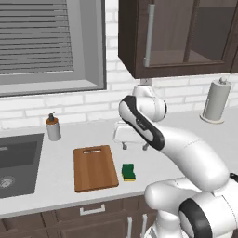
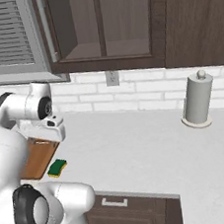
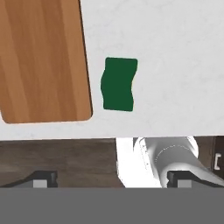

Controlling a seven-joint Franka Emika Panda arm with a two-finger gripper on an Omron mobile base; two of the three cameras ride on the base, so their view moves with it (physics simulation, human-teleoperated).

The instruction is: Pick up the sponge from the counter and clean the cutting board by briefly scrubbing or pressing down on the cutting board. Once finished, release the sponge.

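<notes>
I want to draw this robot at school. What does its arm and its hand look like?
The arm is made of fat, rounded, shiny white tubes with dark grey-black bands and round caps at the joints. The gripper is a boxy white block with two small thin grey fingers. Their dark tips show in the hand view. No cables show.

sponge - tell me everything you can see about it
The sponge is a small rectangular block, dark green scouring layer on top of a yellow layer, its long sides slightly wavy from above. It lies flat on the light counter, green side up, just beside the long edge of the cutting board near the counter's front edge, with a narrow strip of counter between them. Nothing touches it but the counter; the gripper hangs above, apart from it.
</notes>
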